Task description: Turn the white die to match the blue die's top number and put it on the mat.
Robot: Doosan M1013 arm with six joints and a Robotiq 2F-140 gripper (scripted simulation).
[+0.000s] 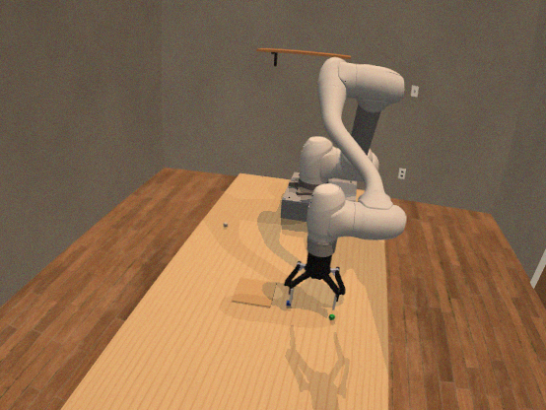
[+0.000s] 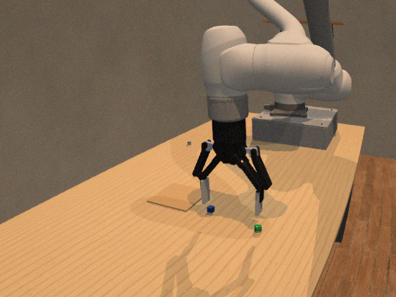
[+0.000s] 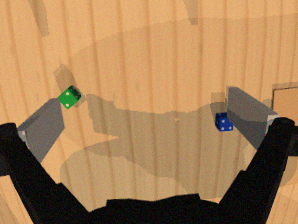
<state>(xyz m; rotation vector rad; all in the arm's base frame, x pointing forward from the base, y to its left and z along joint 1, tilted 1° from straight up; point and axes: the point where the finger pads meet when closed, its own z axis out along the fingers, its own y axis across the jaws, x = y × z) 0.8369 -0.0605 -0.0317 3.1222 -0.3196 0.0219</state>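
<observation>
Gripper spread wide and holding nothing, low over table. Blue die just beside one fingertip, green die near the other. Mat flat beside blue die. White die well apart, far off mat, toward table's far edge.

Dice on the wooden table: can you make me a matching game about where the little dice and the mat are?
Things:
1. small blue die
2. small green die
3. tiny white die
4. flat tan mat

Places:
A. far off near the table's edge, away from the gripper
B. just outside one fingertip of the open black gripper, away from the mat
C. lying flat with no die on it
D. between the mat and the green die

Pairs: 1-D, 2-B, 3-A, 4-C
</observation>
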